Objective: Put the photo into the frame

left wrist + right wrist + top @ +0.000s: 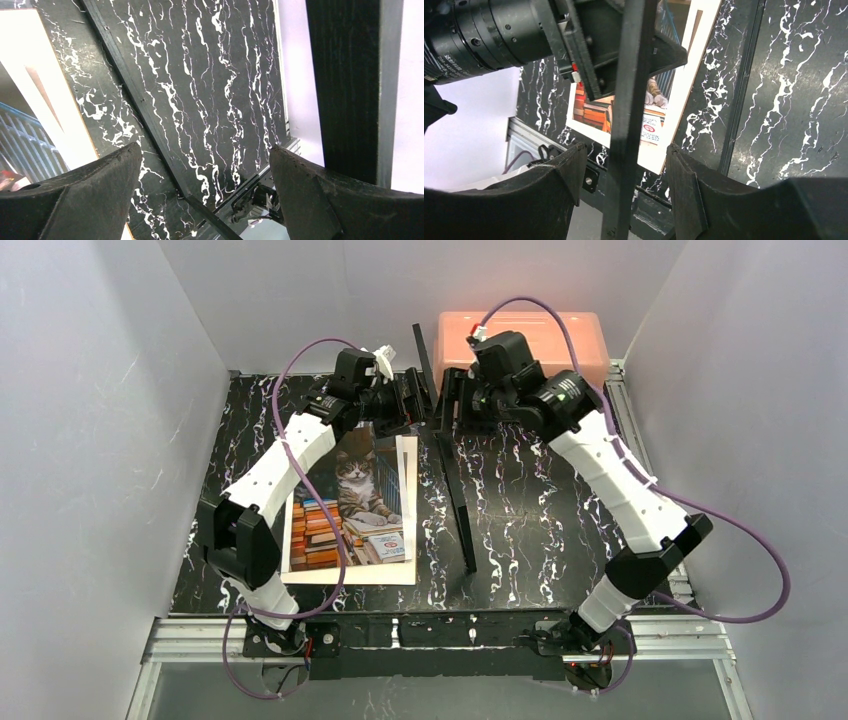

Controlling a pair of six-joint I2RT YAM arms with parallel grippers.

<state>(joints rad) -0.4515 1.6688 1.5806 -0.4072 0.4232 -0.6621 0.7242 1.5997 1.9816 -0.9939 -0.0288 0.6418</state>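
Observation:
The photo (355,505), a cat among books with a white border, lies face up on the left of the table. It also shows in the left wrist view (45,100) and the right wrist view (659,125). The thin black frame (455,495) stands on its long edge, seen edge-on, running from the back to the front of the table. My right gripper (445,410) is open at the frame's far upper end, and the frame's bar (631,75) passes between its spread fingers (624,165) without touching them. My left gripper (418,405) is open just left of the frame. The frame's bar (350,90) lies outside its fingers (205,165).
A pink plastic box (540,335) stands at the back right, behind the right arm. A pale board edge (350,575) shows under the photo's near side. White walls close in the table on three sides. A metal rail (450,630) runs along the near edge.

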